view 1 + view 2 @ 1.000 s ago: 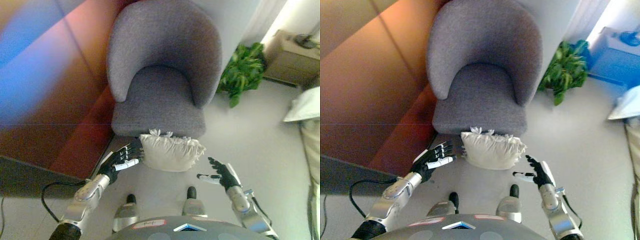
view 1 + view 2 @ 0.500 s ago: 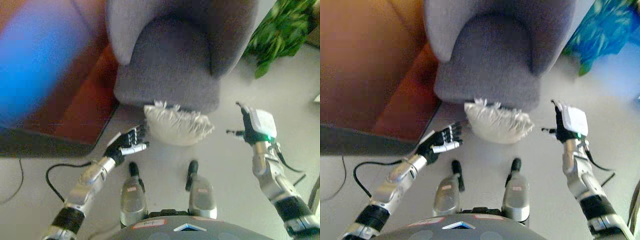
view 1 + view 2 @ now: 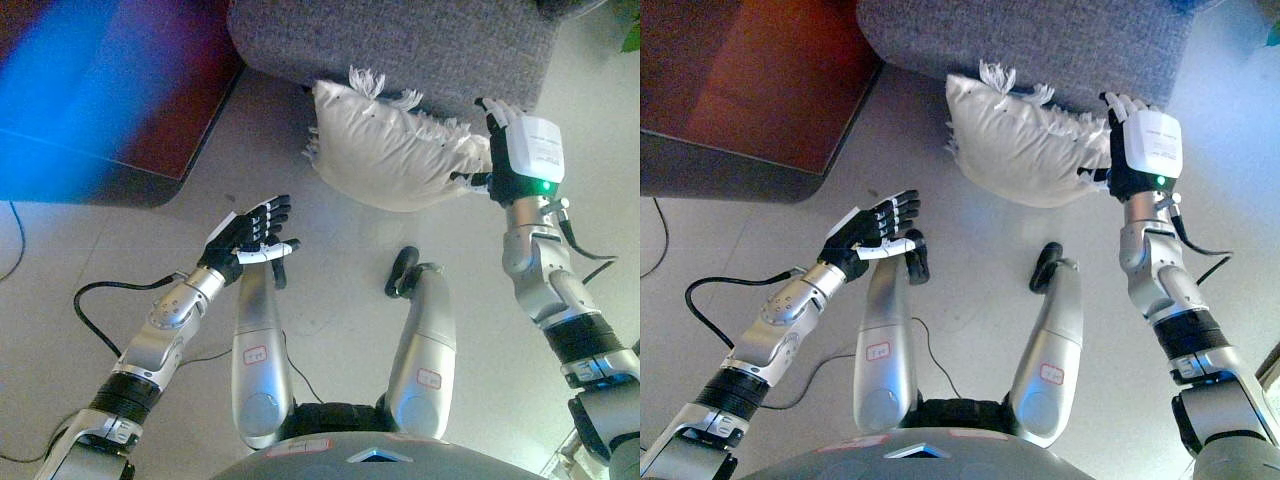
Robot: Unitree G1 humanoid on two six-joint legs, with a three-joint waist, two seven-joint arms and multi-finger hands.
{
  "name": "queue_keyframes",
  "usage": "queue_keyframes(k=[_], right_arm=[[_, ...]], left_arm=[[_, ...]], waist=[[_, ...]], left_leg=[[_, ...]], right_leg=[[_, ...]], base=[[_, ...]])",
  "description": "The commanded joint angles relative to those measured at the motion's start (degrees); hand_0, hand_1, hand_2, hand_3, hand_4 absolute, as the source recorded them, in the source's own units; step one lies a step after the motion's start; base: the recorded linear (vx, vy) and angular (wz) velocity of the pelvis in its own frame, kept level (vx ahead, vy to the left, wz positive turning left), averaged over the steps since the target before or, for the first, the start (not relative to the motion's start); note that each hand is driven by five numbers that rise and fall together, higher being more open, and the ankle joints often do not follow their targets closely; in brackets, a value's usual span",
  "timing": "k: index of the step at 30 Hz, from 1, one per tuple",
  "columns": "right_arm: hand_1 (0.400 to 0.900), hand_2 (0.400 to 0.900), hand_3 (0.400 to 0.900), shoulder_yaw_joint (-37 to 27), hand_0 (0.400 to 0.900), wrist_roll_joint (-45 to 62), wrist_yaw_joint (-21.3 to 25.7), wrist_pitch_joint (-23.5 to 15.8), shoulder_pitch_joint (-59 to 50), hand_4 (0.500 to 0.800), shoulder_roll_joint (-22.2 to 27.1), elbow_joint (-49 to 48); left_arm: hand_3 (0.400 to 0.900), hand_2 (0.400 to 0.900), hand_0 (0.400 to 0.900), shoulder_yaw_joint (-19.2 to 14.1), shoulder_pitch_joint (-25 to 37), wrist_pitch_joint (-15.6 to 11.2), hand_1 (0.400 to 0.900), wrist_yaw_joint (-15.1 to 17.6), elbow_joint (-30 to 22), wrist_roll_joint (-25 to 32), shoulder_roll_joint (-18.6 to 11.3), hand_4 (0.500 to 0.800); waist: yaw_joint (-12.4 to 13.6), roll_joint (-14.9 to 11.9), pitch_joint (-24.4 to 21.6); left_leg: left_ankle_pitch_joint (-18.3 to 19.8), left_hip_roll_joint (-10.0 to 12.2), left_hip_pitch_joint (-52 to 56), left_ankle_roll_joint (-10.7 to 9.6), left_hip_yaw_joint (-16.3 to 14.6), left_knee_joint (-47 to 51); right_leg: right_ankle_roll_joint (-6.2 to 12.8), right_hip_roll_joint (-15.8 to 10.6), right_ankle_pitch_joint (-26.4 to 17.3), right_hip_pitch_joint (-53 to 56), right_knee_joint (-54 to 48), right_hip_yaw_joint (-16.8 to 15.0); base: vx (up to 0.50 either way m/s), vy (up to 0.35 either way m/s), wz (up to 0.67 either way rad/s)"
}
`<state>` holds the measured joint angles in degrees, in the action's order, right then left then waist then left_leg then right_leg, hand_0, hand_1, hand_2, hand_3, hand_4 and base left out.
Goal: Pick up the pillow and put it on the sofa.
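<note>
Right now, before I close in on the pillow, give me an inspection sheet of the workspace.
Surface: pale floor, bare around the pillow.
Job's things: white fringed pillow lies on the floor against the front of the grey sofa.
Clutter: nothing seen.
Robot hands: left robot hand open, apart from the pillow; right robot hand at the pillow's right end, fingers pointing toward the sofa.
Cables: thin dark cables on the floor at the left and by the robot's legs.
Surroundings: dark red-brown panel left of the sofa.
</note>
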<state>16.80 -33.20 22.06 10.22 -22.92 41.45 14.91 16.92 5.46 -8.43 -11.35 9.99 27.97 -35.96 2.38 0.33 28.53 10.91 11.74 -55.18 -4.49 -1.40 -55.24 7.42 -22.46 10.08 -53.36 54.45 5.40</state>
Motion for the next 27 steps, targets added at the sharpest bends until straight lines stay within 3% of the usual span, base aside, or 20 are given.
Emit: queue_keyframes(k=[1,6,11,14,22,27], right_arm=[[0.900,0.900,0.900,-1.7,0.900,0.4,3.2,1.1,-4.6,0.800,4.4,0.9],[0.900,0.900,0.900,-0.9,0.900,2.4,3.1,1.7,-9.9,0.800,6.6,4.2],[0.900,0.900,0.900,4.3,0.900,4.1,-4.2,4.6,-20.6,0.800,7.6,11.1],[0.900,0.900,0.900,6.1,0.900,5.0,-6.0,6.0,-23.1,0.800,7.5,13.0],[0.900,0.900,0.900,9.1,0.900,6.6,-4.9,10.4,-28.1,0.800,4.0,21.7],[0.900,0.900,0.900,11.9,0.900,7.0,-14.4,16.4,-30.8,0.800,1.9,25.6]], left_arm=[[0.900,0.900,0.900,-0.3,0.3,-4.4,0.900,-2.0,-8.3,4.2,-0.9,0.800],[0.900,0.900,0.900,0.0,0.6,-5.6,0.900,-3.0,-9.7,5.6,-1.7,0.800],[0.900,0.900,0.900,0.3,1.5,-5.1,0.900,-3.4,-11.4,8.9,-1.8,0.800],[0.900,0.900,0.900,0.3,1.5,-4.2,0.900,-3.9,-12.2,9.9,-1.7,0.800],[0.900,0.900,0.900,1.6,1.9,-3.8,0.900,-5.6,-11.7,10.0,0.0,0.800],[0.900,0.900,0.900,3.0,2.1,-3.4,0.900,-5.8,-11.2,9.3,0.7,0.800]], waist=[[1.8,1.7,-1.0],[2.6,2.8,0.7],[4.5,4.2,1.3],[5.2,4.4,1.3],[6.8,4.5,1.3],[7.5,4.9,1.3]], left_leg=[[6.5,2.6,1.4,0.2,5.5,-3.7],[6.9,1.8,-3.9,0.8,6.8,-8.5],[7.9,0.4,-11.9,1.8,8.8,-16.1],[7.7,0.0,-13.7,1.8,9.2,-17.3],[7.1,-0.1,-15.0,1.5,10.3,-18.8],[6.9,-0.1,-14.5,1.6,10.4,-19.4]], right_leg=[[0.57,-1.9,-2.5,-1.8,0.6,-3.5],[-0.03,-2.2,-1.3,-7.2,5.9,-4.2],[-1.57,-2.5,1.8,-15.0,13.6,-5.0],[-1.84,-2.7,2.3,-16.7,14.9,-5.1],[-2.10,-3.2,2.5,-17.7,16.6,-4.8],[-2.40,-3.3,3.1,-17.2,18.1,-5.0]], base=[[-0.06,0.024,0.09],[-0.06,0.019,0.07],[-0.05,0.020,0.11],[-0.03,-0.006,0.11],[0.00,-0.012,0.06],[0.04,0.001,0.05]])
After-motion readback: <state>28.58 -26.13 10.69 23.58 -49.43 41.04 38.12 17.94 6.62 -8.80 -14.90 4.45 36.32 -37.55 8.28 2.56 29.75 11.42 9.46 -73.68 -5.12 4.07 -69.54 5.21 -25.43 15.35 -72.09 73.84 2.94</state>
